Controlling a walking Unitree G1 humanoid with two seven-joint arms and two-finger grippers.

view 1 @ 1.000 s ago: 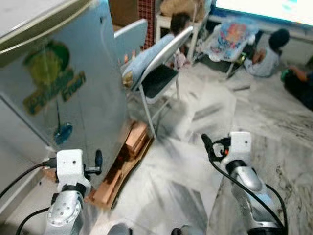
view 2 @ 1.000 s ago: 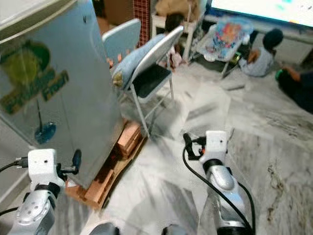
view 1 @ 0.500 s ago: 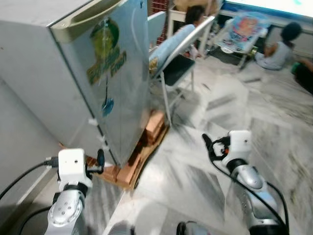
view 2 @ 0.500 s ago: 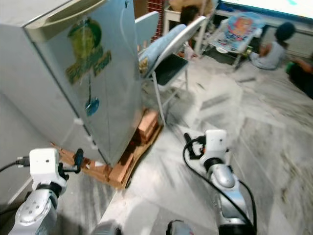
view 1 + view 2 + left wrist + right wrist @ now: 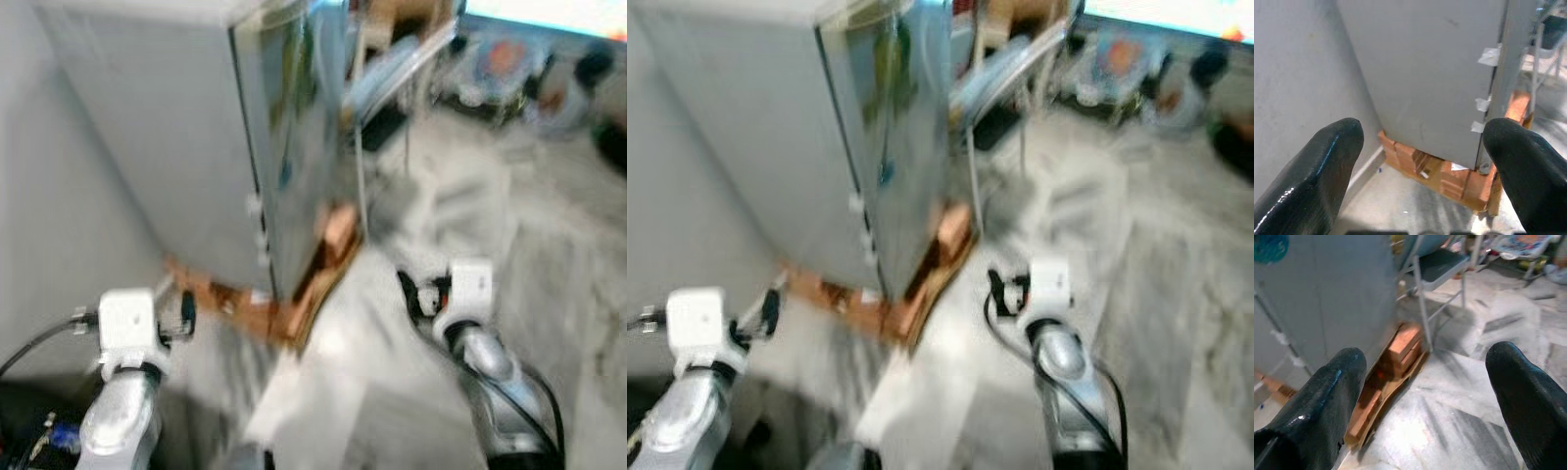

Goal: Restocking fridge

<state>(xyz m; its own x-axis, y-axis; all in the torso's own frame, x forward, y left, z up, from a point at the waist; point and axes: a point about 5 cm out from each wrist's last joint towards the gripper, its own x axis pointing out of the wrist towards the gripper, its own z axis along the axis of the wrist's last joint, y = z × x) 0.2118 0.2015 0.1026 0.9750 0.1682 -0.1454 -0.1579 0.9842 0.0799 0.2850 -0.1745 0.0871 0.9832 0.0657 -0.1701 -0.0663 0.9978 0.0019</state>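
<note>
Standing ahead of the left gripper: the grey fridge, raised on bricks over a marble floor, door closed, tape scraps on its edge. Holding both grippers empty, fingers spread wide apart; right gripper facing the fridge's lower corner and a folding chair beyond. Blurring heavily in the head views.
</note>
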